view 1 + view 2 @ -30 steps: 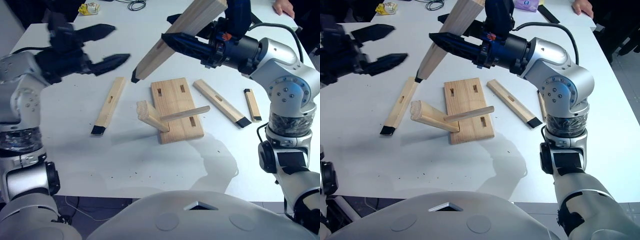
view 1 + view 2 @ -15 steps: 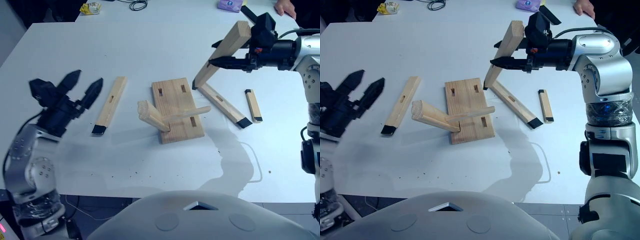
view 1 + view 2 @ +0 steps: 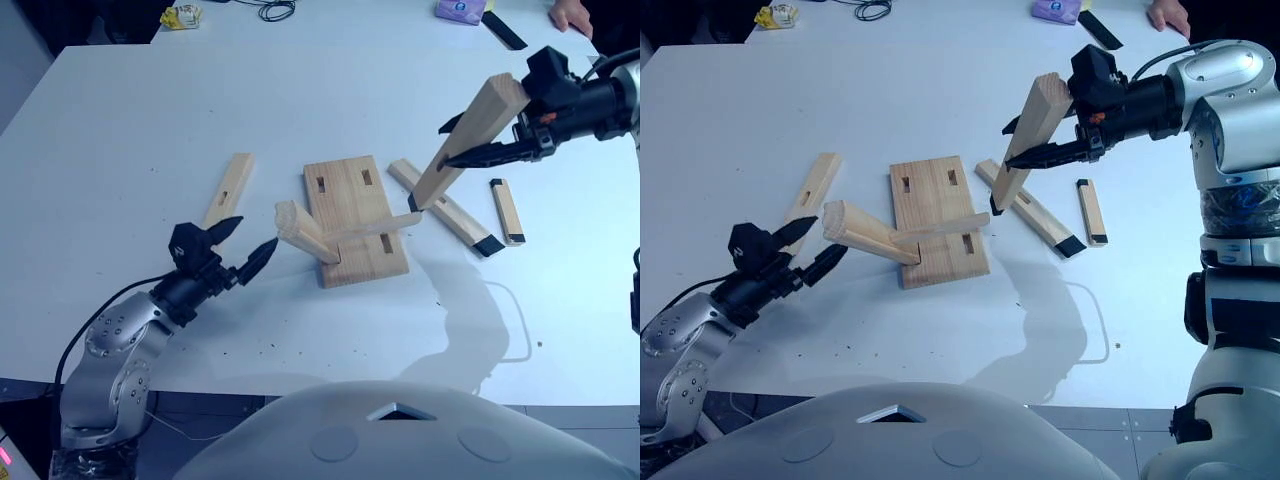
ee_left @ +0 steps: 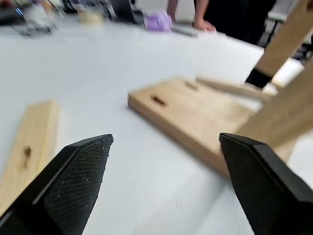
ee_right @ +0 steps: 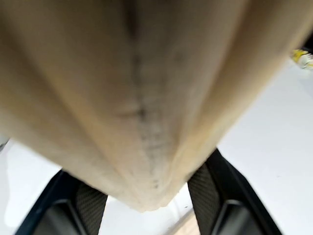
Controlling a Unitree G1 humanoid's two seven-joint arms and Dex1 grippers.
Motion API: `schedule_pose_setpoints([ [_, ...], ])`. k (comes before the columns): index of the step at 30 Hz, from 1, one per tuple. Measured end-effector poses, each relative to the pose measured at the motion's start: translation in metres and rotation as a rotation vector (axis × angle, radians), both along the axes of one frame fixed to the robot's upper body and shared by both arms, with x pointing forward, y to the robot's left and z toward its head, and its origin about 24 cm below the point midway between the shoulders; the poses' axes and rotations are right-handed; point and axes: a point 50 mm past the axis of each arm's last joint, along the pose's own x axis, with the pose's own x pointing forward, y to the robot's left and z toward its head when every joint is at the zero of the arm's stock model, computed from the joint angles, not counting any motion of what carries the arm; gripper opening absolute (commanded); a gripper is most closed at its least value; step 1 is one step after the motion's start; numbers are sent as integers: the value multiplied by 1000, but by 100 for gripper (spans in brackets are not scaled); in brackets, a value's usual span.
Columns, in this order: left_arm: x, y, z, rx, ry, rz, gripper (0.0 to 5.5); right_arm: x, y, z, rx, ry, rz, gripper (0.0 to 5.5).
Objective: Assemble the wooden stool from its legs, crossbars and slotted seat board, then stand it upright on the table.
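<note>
Barely started: right gripper (image 3: 446,143) pinches black-tipped pale wooden leg (image 3: 485,115) above slotted wooden seat board (image 3: 342,202), left gripper (image 3: 256,232) spread, one leg standing in board, two others loose on white tabletop (image 3: 200,100)

A broad white desk (image 3: 300,90) spans the scene under even light, with soft shadows. Along its far edge lie a yellow wrapper (image 3: 180,15) at left, dark cables (image 3: 272,10) and a purple packet (image 3: 457,10) at right. Grey floor (image 3: 1110,420) shows past the near edge.
</note>
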Motion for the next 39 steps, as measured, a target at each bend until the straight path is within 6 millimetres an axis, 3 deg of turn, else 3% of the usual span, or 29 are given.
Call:
schedule_pose_setpoints([
  [8, -18, -13, 0, 18, 48, -132, 402, -23, 7, -2, 64, 105, 35, 212],
  [20, -6, -27, 9, 1, -30, -120, 402, -44, 29, -20, 192, 149, -29, 212],
  [28, -5, -33, 8, -18, -28, -142, 402, -46, 25, -24, 210, 100, -124, 212],
  [32, -7, -35, 5, -34, -18, -134, 402, -54, 22, -38, 225, 120, -190, 212],
  [39, -6, -26, 1, -19, 2, -100, 402, -61, 24, -46, 243, 111, -209, 212],
])
